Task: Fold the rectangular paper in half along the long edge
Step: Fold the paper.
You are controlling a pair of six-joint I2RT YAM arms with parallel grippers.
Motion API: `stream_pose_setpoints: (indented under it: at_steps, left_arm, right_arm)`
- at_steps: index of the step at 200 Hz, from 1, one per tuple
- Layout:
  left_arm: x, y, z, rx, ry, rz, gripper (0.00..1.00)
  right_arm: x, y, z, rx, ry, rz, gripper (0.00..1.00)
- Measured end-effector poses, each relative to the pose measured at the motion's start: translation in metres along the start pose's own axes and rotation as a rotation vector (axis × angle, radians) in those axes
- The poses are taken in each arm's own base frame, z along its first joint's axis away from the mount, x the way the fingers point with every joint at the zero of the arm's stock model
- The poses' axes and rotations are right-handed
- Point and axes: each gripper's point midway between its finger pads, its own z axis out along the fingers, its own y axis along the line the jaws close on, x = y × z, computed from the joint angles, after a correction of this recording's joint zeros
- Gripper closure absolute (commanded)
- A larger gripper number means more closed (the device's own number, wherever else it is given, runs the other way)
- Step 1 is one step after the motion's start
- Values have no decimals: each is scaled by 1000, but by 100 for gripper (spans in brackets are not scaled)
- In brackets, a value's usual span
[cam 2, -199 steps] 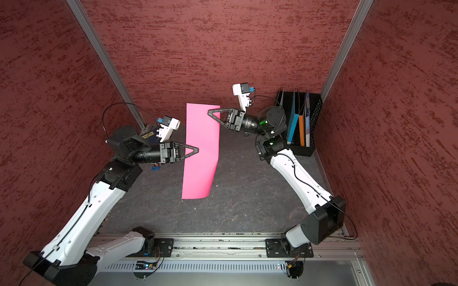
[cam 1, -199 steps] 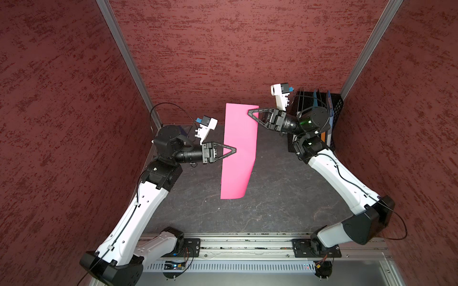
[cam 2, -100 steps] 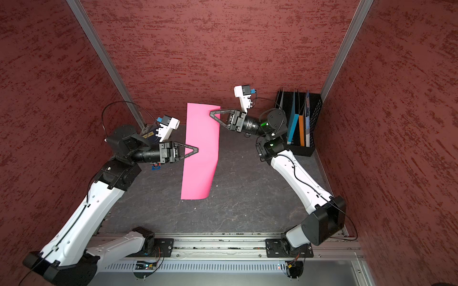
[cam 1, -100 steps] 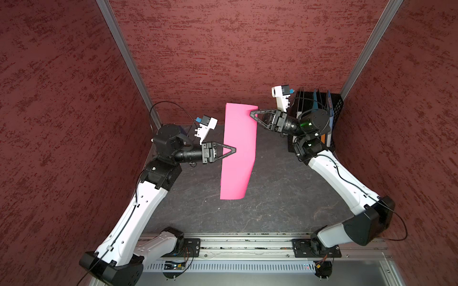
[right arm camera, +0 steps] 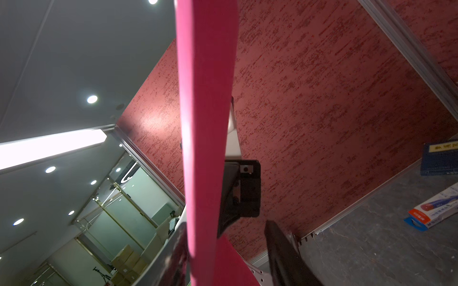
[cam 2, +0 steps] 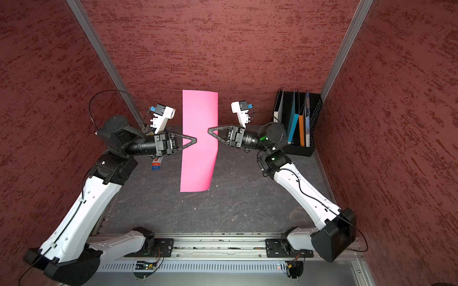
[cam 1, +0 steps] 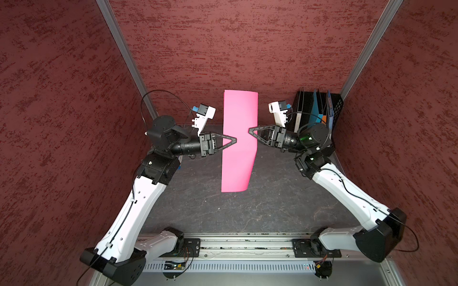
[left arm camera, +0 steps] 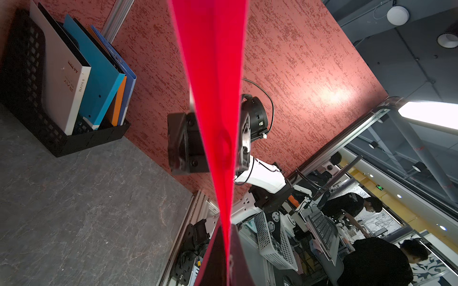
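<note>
In both top views the rectangular paper [cam 1: 239,161] was held aloft over the counter [cam 1: 247,213], a narrow strip seemingly already doubled lengthwise; likely only creasing and laying it down remained. The left fingers [cam 1: 234,140] were clamped on one long edge and the right fingers [cam 1: 251,130] sat at the other. A file rack [cam 2: 297,146] stood well clear. The left wrist view showed the paper edge-on, pinched. In the right wrist view the fingers stood apart around it, with a navy booklet [right arm camera: 441,158] beyond.
</note>
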Motion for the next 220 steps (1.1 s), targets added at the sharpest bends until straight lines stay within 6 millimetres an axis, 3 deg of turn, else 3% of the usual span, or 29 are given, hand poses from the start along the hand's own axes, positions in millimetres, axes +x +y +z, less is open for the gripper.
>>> stream_pose_setpoints:
  at_steps: [29,56,99,123,135,148,159,194,220]
  left_arm:
    - [-9,1,4,1,-6,15,100]
    - [-13,3,6,1,-7,18,100]
    - [-16,3,7,3,-6,35,100]
    - [-16,1,7,6,-5,43,100]
    - [-16,0,7,5,-3,40,100]
    - [-17,-1,7,4,-4,43,100]
    - [-20,-3,7,5,-9,55,100]
    - [-26,-11,7,12,-17,85,100]
    - [-26,-7,8,10,-16,81,100]
  right_arm:
    - [16,0,1,17,23,25,64]
    - [19,6,-1,24,22,16,72]
    - [22,13,-6,48,29,-2,100]
    - [23,10,-7,60,30,0,99]
    - [24,9,-7,67,32,3,87]
    - [25,6,-7,75,36,14,65]
    - [26,5,-7,80,40,18,60]
    - [28,3,-8,93,45,31,64]
    - [30,6,-9,97,45,27,91]
